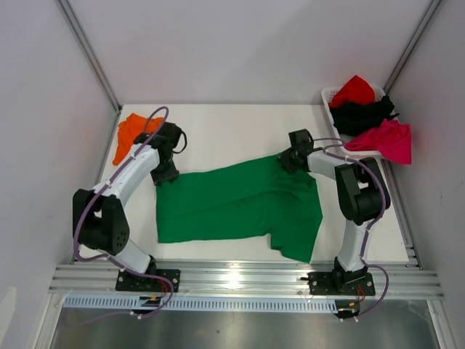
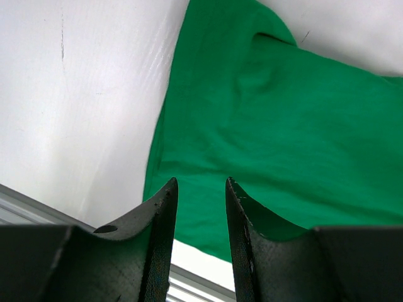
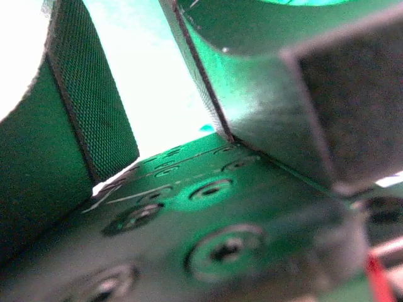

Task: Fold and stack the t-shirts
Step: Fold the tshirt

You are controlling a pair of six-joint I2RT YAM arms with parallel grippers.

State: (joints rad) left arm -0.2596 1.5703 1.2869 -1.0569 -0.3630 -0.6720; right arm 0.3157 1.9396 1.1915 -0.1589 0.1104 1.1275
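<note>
The left fingers [image 2: 162, 242] were held slightly parted, with nothing seen between them, at the far left corner of the green t-shirt [image 1: 240, 207]. The right fingers [image 3: 94, 107] were spread at its far edge. The green t-shirt was laid mostly flat on the table [image 1: 232, 131]. An orange t-shirt [image 1: 129, 134] was bunched at the far left. A red t-shirt [image 1: 354, 89], a black t-shirt [image 1: 363, 115] and a magenta t-shirt [image 1: 389, 139] were heaped in a basket [image 1: 328, 96] at the far right.

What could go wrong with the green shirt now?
1. The left gripper is open right at the green t-shirt's edge, so it might pinch only a little cloth and lose it.
2. The shirt lies crooked and rumpled, so a fold could turn out lopsided.
3. Its near corner sits close to the table's front edge and might slip over when pulled.
</note>
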